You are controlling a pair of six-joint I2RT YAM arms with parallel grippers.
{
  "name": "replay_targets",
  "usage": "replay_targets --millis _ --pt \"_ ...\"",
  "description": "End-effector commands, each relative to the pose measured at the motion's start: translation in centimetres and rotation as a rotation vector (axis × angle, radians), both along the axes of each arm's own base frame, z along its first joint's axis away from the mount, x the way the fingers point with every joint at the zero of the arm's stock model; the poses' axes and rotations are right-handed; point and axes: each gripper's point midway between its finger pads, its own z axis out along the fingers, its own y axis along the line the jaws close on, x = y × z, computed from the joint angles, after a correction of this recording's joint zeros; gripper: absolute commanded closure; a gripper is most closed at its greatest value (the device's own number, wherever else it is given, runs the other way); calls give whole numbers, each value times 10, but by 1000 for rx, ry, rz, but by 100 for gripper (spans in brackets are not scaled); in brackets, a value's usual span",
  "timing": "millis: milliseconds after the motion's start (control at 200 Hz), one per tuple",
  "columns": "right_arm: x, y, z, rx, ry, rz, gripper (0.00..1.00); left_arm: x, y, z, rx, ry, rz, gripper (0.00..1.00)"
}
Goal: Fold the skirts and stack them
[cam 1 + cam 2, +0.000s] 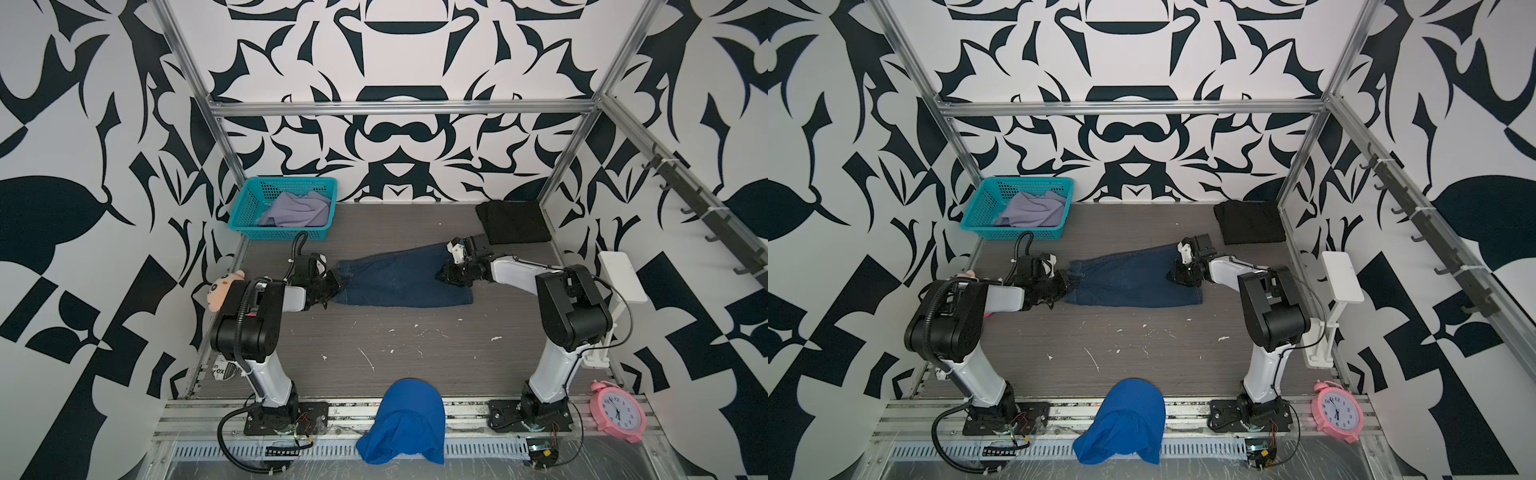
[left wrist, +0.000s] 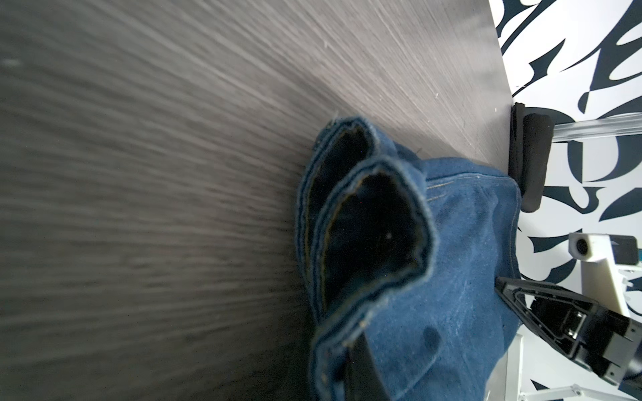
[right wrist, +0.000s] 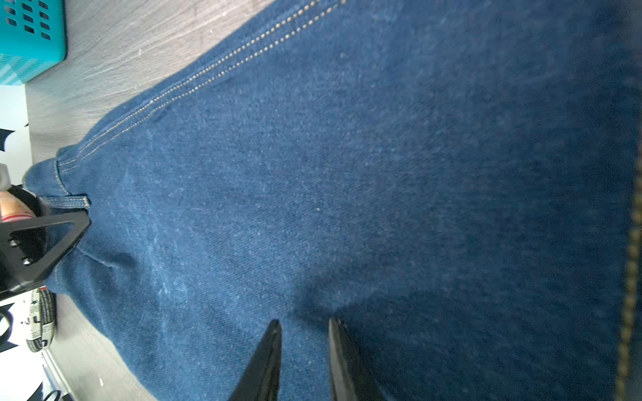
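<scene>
The denim skirt (image 1: 405, 276) lies on the bench (image 1: 415, 353), reaching from the left hand (image 1: 337, 285) to the right hand (image 1: 440, 276). Behind the right hand lies the folded skirt (image 1: 513, 222). Behind the left hand, a basket (image 1: 286, 233) holds the third skirt (image 1: 295, 212).

Skirts three: denim (image 1: 403, 276), black (image 1: 513, 222), lavender (image 1: 297, 210). Basket (image 1: 282, 233) one. Clock (image 1: 619, 411) one. Blue cloth (image 1: 405, 419) one.

left hand (image 2: 359, 347) — tips buried in denim skirt (image 2: 469, 260) folds | plush toy (image 1: 224, 286) half behind left arm (image 1: 249, 316) | table (image 2: 104, 208) blurred
</scene>
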Motion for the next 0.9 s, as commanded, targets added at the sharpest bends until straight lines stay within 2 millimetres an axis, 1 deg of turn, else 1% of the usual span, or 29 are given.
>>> replay_targets --millis 0,45,115,220,280,335,415,445,460,485,610,705,800,895 --pt "6 3 23 -59 -64 28 73 -20 25 -9 50 83 50 100" --pt "4 5 27 -78 -74 43 74 -21 32 0 57 76 60 100" --pt "1 16 37 -95 -100 74 76 -26 43 11 97 73 73 100" --pt "-5 43 54 -97 -138 137 84 -34 61 30 224 72 81 100" --pt "-6 55 58 -114 -151 158 87 -40 73 41 302 80 99 100" --pt "-3 62 57 -126 -157 159 95 -45 80 50 351 87 95 100" --pt "3 73 49 -125 -151 166 100 -50 85 62 395 101 81 100" --pt "6 77 45 -125 -145 170 100 -50 87 66 409 106 77 100" --pt "6 78 39 -133 -131 173 100 -50 88 68 420 112 77 100" --pt "8 81 35 -141 -124 178 100 -50 90 72 433 117 77 100" --pt "16 81 6 -188 -88 173 100 -44 89 95 452 94 71 100" --pt "15 76 -12 -223 -61 172 100 -38 86 114 495 69 59 100" --pt "12 76 -21 -223 -45 177 100 -34 77 128 549 56 26 100" --pt "8 77 -27 -203 -38 174 100 -30 59 137 584 50 -23 100"
